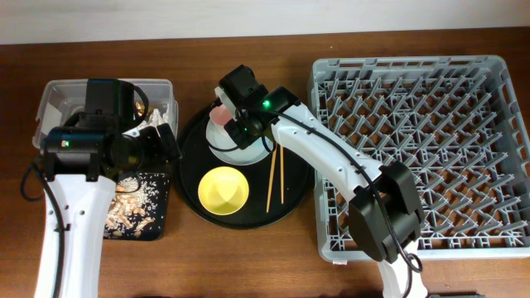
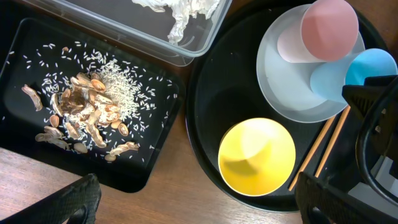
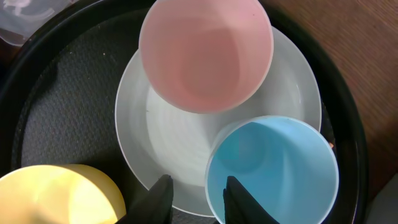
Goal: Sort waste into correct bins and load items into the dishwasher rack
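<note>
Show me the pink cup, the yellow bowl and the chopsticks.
pink cup (image 3: 205,56), right wrist view, inside bottom.
yellow bowl (image 1: 224,189), overhead view, centre of its inside.
chopsticks (image 2: 318,149), left wrist view, middle of one stick.

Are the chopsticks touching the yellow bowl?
Apart. The overhead view shows a strip of black round tray between the yellow bowl and the chopsticks.

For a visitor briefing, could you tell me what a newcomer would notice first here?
The grey dishwasher rack fills the right side. On the central round black tray sit a bright yellow bowl and a plate bearing a pink cup and light-blue cup, right pincer poised above.
</note>
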